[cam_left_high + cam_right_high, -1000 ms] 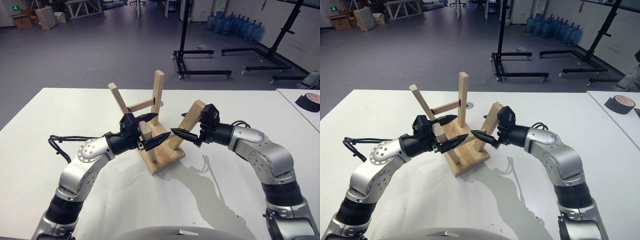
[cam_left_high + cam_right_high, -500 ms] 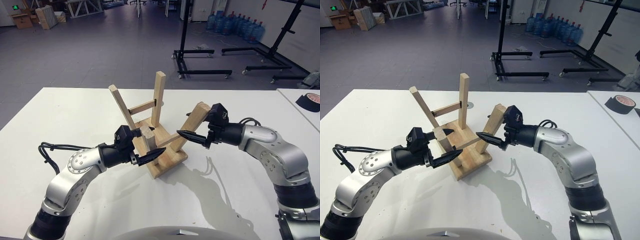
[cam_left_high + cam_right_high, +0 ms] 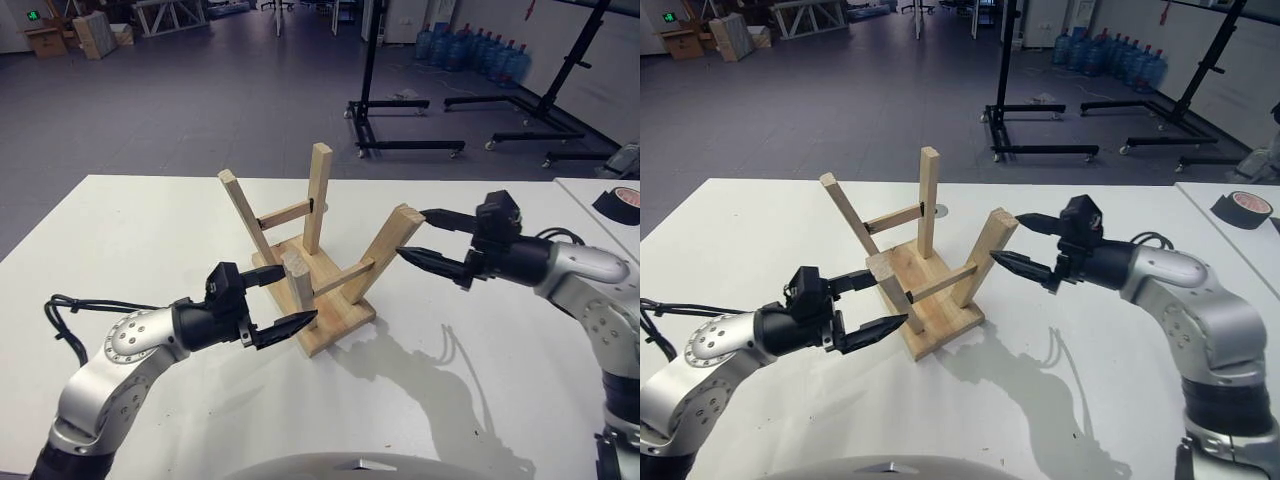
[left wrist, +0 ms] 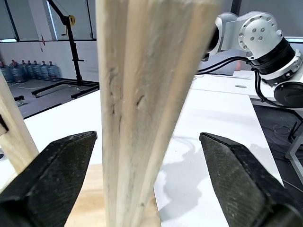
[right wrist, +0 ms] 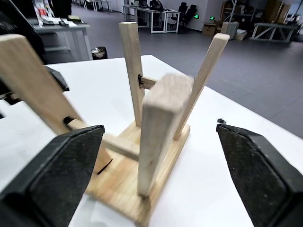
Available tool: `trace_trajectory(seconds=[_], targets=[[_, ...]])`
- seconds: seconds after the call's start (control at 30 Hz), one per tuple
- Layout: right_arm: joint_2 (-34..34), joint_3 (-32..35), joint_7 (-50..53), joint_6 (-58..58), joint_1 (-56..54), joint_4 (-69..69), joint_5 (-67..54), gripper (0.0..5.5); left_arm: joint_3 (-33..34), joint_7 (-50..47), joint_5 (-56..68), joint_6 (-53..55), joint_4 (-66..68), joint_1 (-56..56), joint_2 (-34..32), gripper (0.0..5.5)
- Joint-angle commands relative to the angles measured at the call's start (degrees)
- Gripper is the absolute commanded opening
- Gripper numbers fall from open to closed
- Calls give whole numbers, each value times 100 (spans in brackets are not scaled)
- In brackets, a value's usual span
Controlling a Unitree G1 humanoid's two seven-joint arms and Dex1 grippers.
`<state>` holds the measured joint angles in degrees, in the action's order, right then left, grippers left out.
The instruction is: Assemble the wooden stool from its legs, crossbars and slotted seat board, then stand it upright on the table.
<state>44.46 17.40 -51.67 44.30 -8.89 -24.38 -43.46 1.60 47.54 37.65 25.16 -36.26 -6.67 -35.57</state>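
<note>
The wooden stool (image 3: 335,318) lies upside down on the white table, seat board flat and its legs pointing up with crossbars (image 3: 285,213) between them. My left gripper (image 3: 298,293) is open at the stool's near left side, its fingers either side of the short near leg (image 4: 142,109) without touching it. To the right of the right-hand leg (image 3: 385,250), my right gripper (image 3: 411,232) is open and a little clear of the wood. In the right wrist view that leg (image 5: 161,123) stands between the fingers (image 5: 57,175).
A black cable (image 3: 70,310) loops off my left arm over the table's left part. A tape roll (image 3: 620,203) lies on the neighbouring table at far right. Bare white tabletop (image 3: 450,370) spreads in front of the stool.
Both grippers have drawn back from the stool: the left one toward me and leftward, the right one out to the right, off the leg. The stool has stayed put.
</note>
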Motion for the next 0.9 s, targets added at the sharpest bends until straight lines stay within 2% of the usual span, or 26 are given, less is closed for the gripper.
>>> trace_trajectory(seconds=[0.03,0.1,0.2,0.3,0.57,0.73,0.9], targets=[[148,470,-274,207,613,12,-450,433,406,188,207,85,-24,-229,-290,397],[231,386,-508,160,1157,-110,-409,433,375,295,226,97,262,-92,-284,397],[232,-366,-639,-109,1804,-563,13,433,-240,374,-201,41,935,418,-88,397],[130,-986,-586,-409,2030,-796,393,433,-364,530,-190,39,1267,709,-10,397],[-748,-2829,240,-1471,1258,-409,2056,433,-891,1234,5,463,1369,1168,-115,397],[-1240,-3311,607,-2049,1016,39,2665,433,-1263,1427,-116,648,1614,1689,7,397],[-1533,-3428,914,-2049,1214,12,2774,433,-1323,1441,66,825,1653,1855,226,397]])
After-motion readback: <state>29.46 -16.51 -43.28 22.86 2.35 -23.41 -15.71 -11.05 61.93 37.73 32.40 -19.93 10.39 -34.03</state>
